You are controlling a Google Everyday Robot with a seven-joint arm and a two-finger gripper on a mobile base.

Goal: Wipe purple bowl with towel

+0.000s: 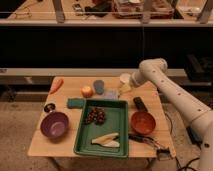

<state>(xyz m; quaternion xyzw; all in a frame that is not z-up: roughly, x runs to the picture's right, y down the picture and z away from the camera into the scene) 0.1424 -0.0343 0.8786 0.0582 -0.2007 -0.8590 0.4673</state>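
Gripper (pixel 124 88): low at the table's back edge, just beside a small pale cloth towel (pixel 111 93); whether it grips anything, I cannot tell. Recommended: take the towel centrally, then carry it high over the green rectangular tray (pixel 119 120) to the round purple bowl (pixel 54 125).

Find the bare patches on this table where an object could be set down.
Free: the strip of table in front of the purple bowl, and the gap between carrot and orange fruit. Crowded: the back middle, where the robot's hand is at the towel beside the grey cup and white cup.
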